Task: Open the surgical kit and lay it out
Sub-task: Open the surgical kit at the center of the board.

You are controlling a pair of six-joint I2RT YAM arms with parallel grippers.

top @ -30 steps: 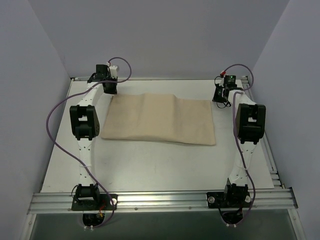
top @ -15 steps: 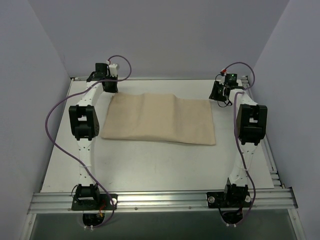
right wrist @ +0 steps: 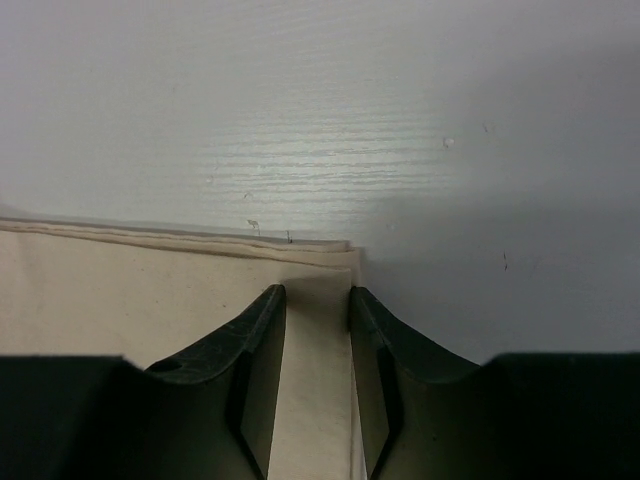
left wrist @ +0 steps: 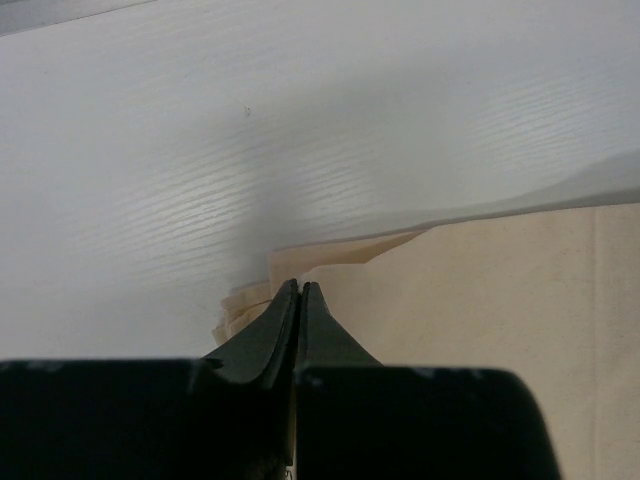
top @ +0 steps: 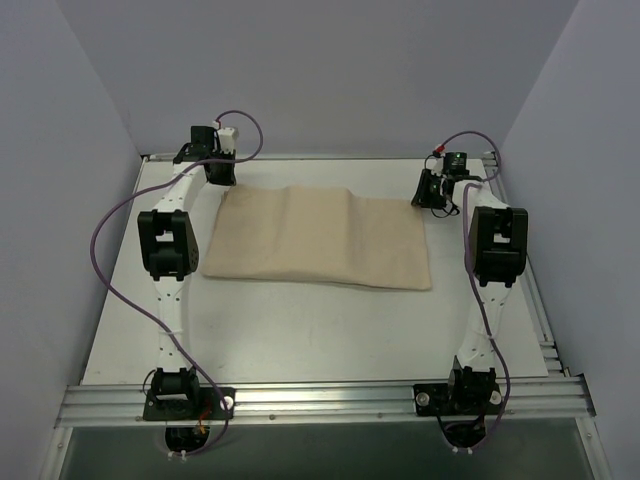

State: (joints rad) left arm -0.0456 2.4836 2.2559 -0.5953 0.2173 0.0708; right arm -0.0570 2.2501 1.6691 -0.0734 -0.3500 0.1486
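Left end effector [left wrist: 296, 290] clamped on cloth wrap [left wrist: 500, 330] corner, right end effector [right wrist: 317, 292] part-open astride another corner

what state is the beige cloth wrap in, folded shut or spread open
Folded shut. The beige cloth wrap lies as one closed rectangle, stacked layer edges show at its corners in both wrist views, and no contents show.

The cloth wrap [top: 318, 238] hides its contents; its corner, perhaps pinched, vanishes behind the left claw [left wrist: 299, 288].
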